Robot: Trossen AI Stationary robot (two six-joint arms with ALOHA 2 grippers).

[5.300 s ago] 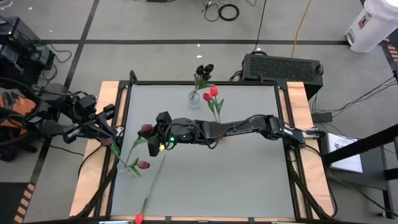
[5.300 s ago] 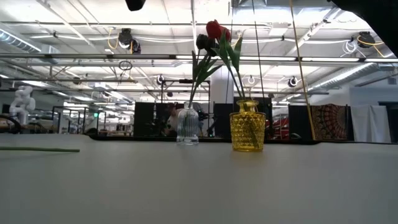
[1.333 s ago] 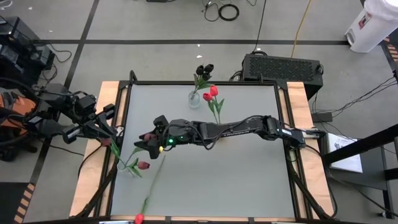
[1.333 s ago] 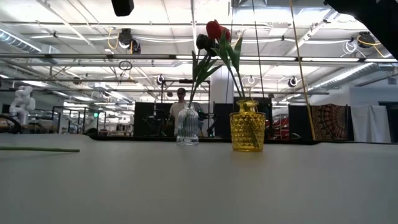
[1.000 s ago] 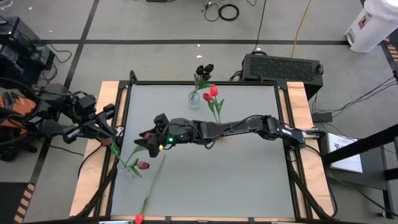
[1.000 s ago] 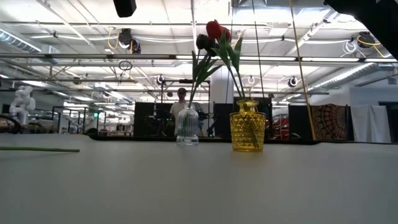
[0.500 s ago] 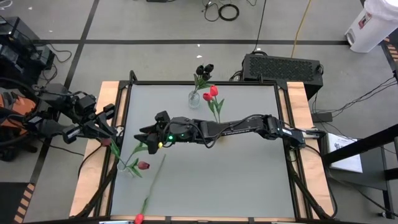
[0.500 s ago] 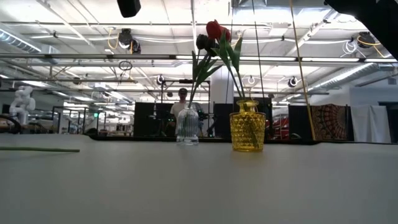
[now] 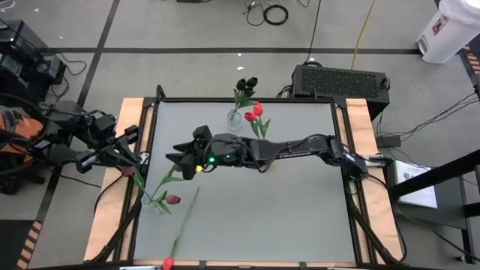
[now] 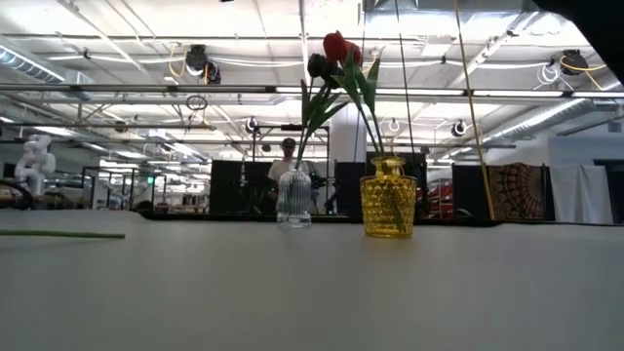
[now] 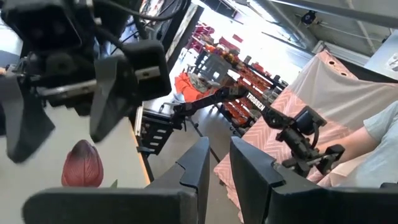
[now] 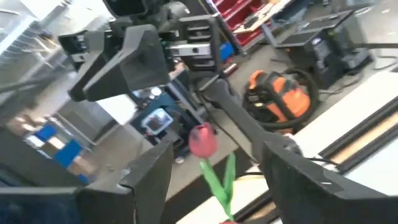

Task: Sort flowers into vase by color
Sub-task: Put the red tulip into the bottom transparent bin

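Observation:
My right gripper (image 9: 178, 157) (image 12: 216, 149) is open, reaching over the table's left part. Its fingers stand on either side of a dark red tulip head (image 12: 202, 140) (image 11: 81, 165) without touching it. The tulip's green stem and leaf (image 9: 169, 177) slant down toward the left edge, where another maroon tulip (image 9: 172, 199) sits. A red tulip (image 9: 167, 262) lies by its stem (image 9: 186, 217) near the front edge. At the far edge a clear vase (image 10: 293, 200) holds dark tulips (image 9: 246, 82), and nearer the middle a yellow vase (image 10: 387, 200) holds red ones (image 9: 255, 112). My left gripper (image 9: 142, 159) (image 11: 219, 155) waits at the left edge, its fingers a little apart with nothing between them.
The table has a raised dark frame (image 9: 341, 150) with wooden side boards. A black box (image 9: 341, 79) stands behind the far right corner. In the low view a person (image 10: 286, 156) shows far back in the room. A person's sleeve (image 11: 379, 143) shows in the left wrist view.
My right gripper has gone a little toward the table's far edge and up, leaving the top of the low view. It has opened. The flowers have kept their places.

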